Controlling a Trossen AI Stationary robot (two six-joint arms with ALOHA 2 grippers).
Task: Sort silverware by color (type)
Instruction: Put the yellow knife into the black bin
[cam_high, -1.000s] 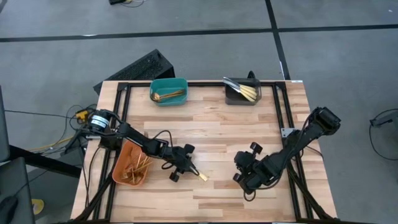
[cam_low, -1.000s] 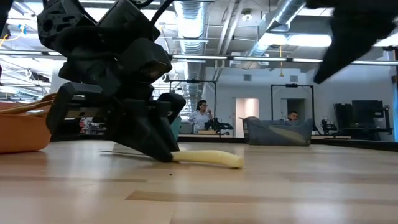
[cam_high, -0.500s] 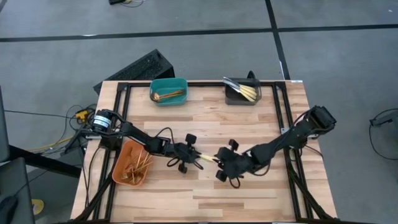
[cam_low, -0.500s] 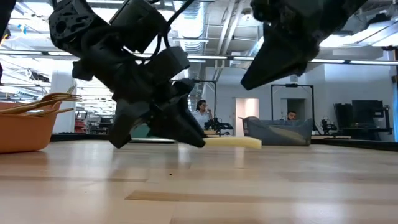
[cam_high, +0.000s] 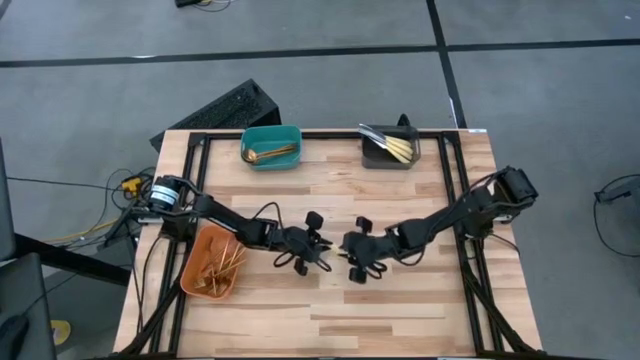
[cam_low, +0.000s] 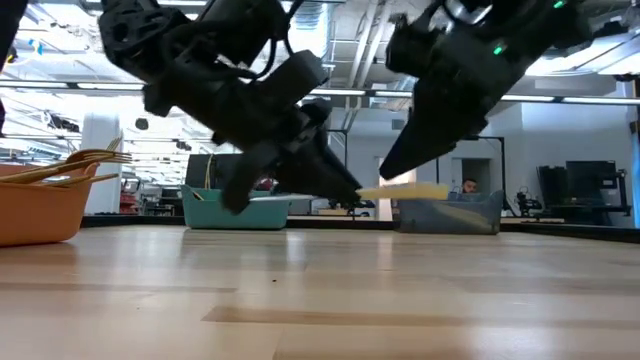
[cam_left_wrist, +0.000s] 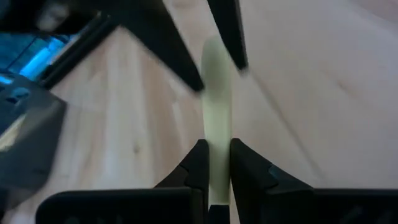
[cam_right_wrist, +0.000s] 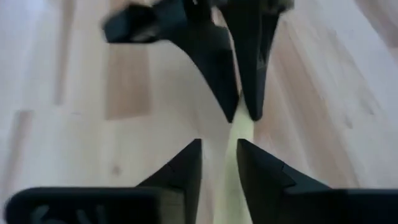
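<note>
Over the middle of the wooden desk (cam_high: 400, 300), two dark arms meet end to end above the boards in what looks like a handover of a single piece of silverware.

The left gripper (cam_left_wrist: 214, 163), reaching out from the orange bin (cam_high: 212, 268) side of the desk's middle, has its jaws closed tight on one end of a pale yellow-gold utensil handle (cam_left_wrist: 217, 118), holding it level and clear of the desk. The right gripper (cam_right_wrist: 217, 163), coming from the opposite side of that middle, has its jaws partly open and straddling the other end of the same handle, apparently not yet clamped.

The piece looks light, slim and rigid, with a smooth finish that could slip or swivel in a narrow pinch; a hold across the flat of the handle, near its end and square to it, seems the safest. Which kind of utensil it is cannot be told, since its working end is hidden.

More gold pieces sit well away from the desk's middle: long handles jutting from the orange bin, a few in the teal bin (cam_high: 271, 146) and a bundle in the grey bin (cam_high: 390, 148) along the far edge.
</note>
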